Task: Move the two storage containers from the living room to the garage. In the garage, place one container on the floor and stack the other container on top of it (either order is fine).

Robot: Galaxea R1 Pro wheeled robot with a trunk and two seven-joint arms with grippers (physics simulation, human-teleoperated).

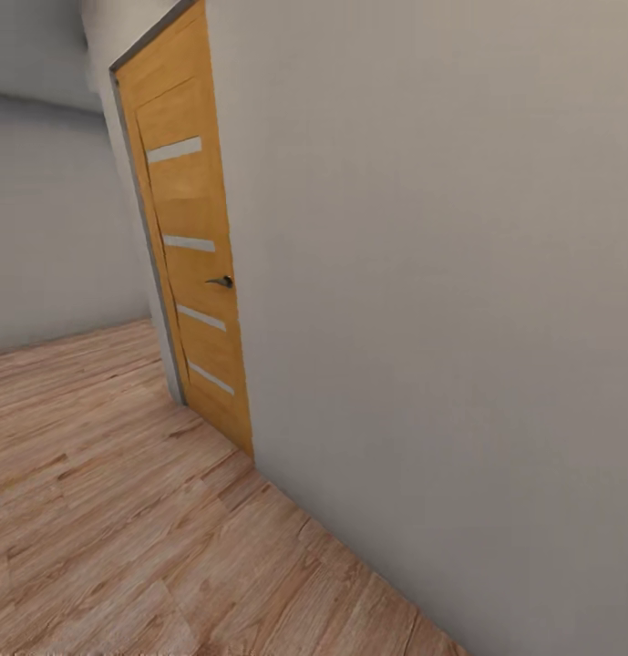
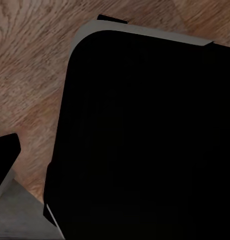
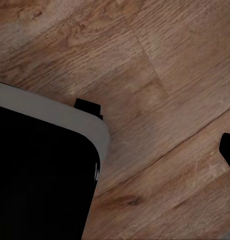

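The two storage containers are out of view. I face a pale wall (image 1: 441, 273) in a passage with light wood planks (image 1: 104, 510); this is neither the garage nor its concrete floor. A dark fingertip (image 2: 5, 152) of my left gripper shows at the picture's edge over the planks, beside my black, grey-rimmed base (image 2: 145, 140). A dark fingertip (image 3: 228, 150) of my right gripper shows likewise at the edge, with the base (image 3: 40, 180) opposite it. Each gripper's fingers stand wide apart and hold nothing.
A shut wooden door (image 1: 190, 237) with several pale glass strips and a lever handle (image 1: 222, 281) stands in the wall ahead on the left. The wall runs close along my right side. The passage goes on past the door at the left.
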